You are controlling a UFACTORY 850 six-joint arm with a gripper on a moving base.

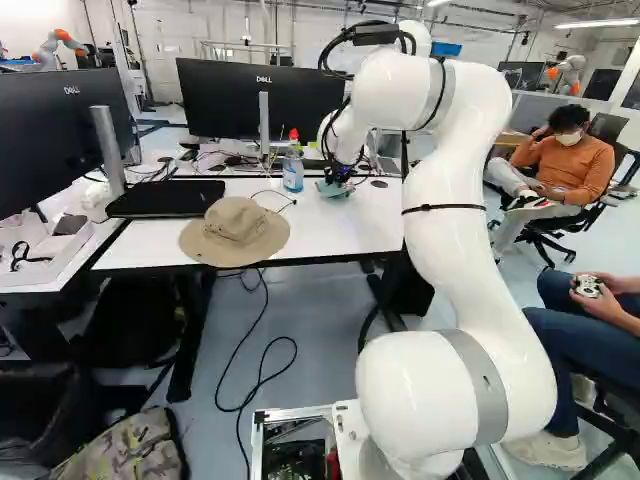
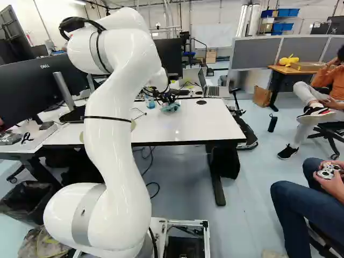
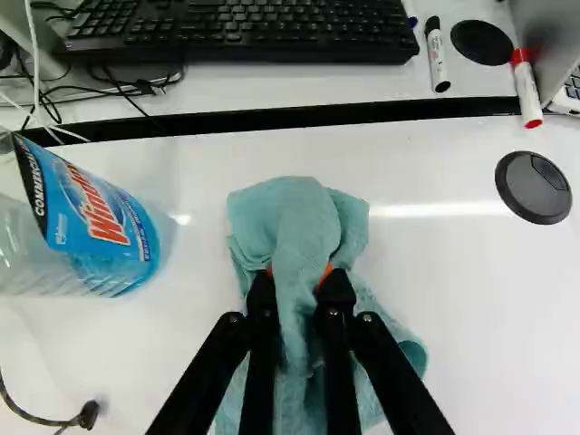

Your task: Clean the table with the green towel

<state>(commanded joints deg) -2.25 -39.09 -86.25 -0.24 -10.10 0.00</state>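
My gripper (image 2: 167, 99) is low over the white table (image 2: 199, 126), near its far edge. In the wrist view the gripper (image 3: 299, 276) is closed on a bunched fold of the green towel (image 3: 294, 217), orange pads pressing it from both sides. The towel lies against the tabletop (image 3: 471, 299), spreading ahead of and beneath the fingers. In the left base view the towel (image 1: 333, 188) shows right of the spray bottle.
A blue spray bottle (image 3: 100, 227) stands beside the gripper. A tan hat (image 1: 236, 231) and a thin cable lie on the table. Beyond are a keyboard (image 3: 236, 27), markers (image 3: 437, 56), a laptop (image 2: 209, 86) and monitors (image 1: 255, 100). A round cap (image 3: 533, 188) sits in the tabletop.
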